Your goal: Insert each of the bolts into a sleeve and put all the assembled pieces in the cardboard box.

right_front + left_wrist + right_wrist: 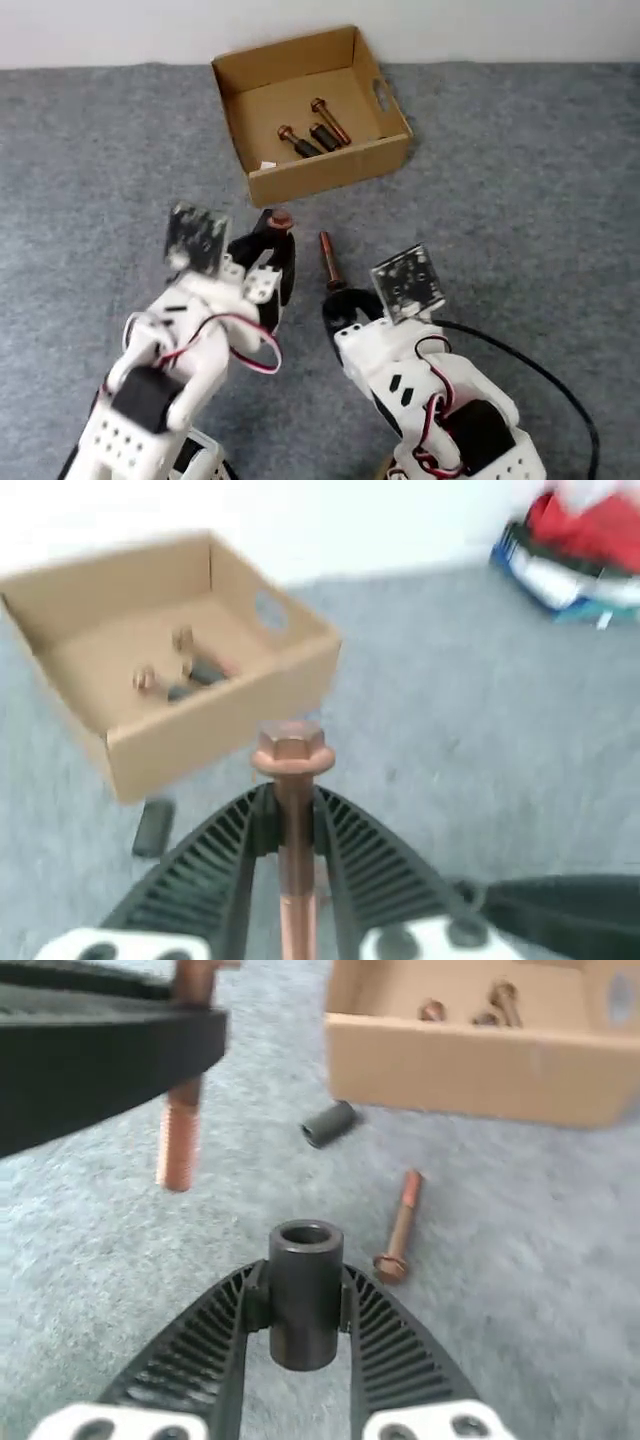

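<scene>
**Bolt** (292, 755): coppery, rigid, probably dense for its size. The smooth shank may slip, so it is best held just below the hex head. The left gripper (292, 810) pinches it upright there, just in front of the cardboard box (215, 730).

**Sleeve** (305, 1260): black, stiff, round, liable to roll. The right gripper (303, 1285) clamps it across its wall, bore upward, farther from the box.

Spare bolt (398, 1225) and spare sleeve (328, 1123) lie between it and the box.

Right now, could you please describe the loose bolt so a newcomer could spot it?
Start at the cardboard box on the grey carpet. Just in front of its near wall, a copper bolt lies flat. It is bare: no sleeve, no tool holding it.
</scene>
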